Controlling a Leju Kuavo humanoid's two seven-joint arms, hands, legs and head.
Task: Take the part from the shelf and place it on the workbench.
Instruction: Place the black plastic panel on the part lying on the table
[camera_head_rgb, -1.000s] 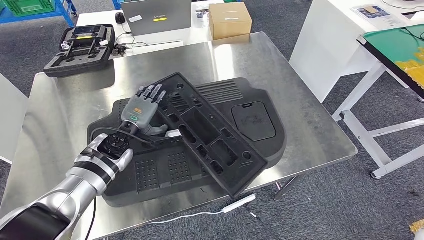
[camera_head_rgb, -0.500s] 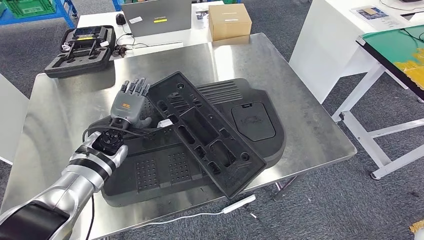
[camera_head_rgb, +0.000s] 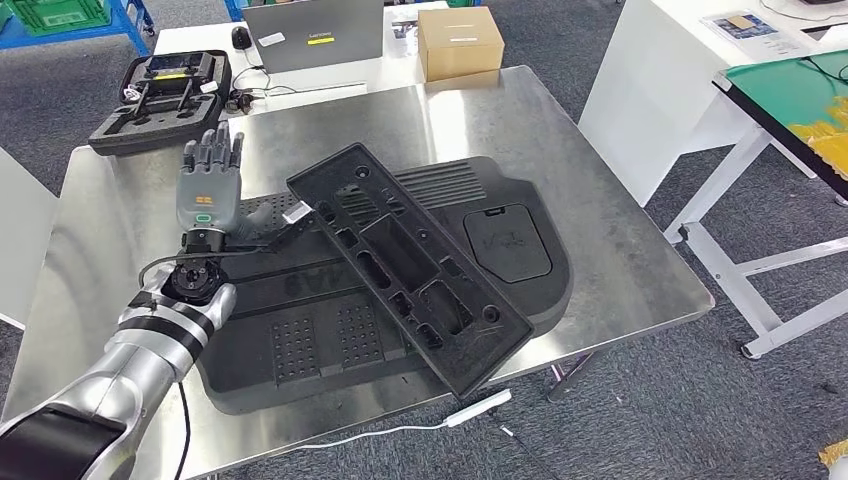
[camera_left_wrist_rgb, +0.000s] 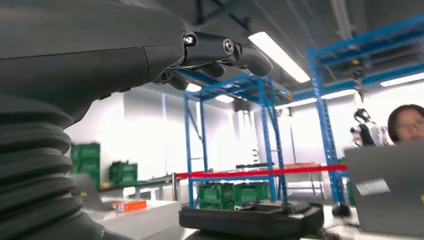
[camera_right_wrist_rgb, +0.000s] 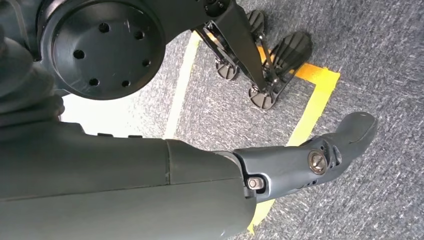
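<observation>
Desk (camera_head_rgb: 620, 270): steel-topped, carrying a wide black moulded panel (camera_head_rgb: 500, 240).
Part (camera_head_rgb: 410, 265): long black tray with cut-outs, lying slantwise on the panel.
Left arm: silver, reaching in from below.
Left robot hand (camera_head_rgb: 207, 195): raised beside the part's far end, fingers straight and apart, holding nothing.
Right robot hand (camera_right_wrist_rgb: 280, 167): hangs over grey carpet; grip cannot be told.

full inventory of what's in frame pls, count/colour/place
tray: 1, black, tilted across the big panel
panel: 1, black, flat on the workbench
workbench: 1, steel, centre
foam case: 1, black, far left corner of the workbench
box: 1, brown, past the far edge
laptop: 1, grey, beside the box
white cable: 1, hanging off the near edge
person: 1, behind the laptop
left hand: open, over the panel's left end
right hand: hanging over grey floor
</observation>
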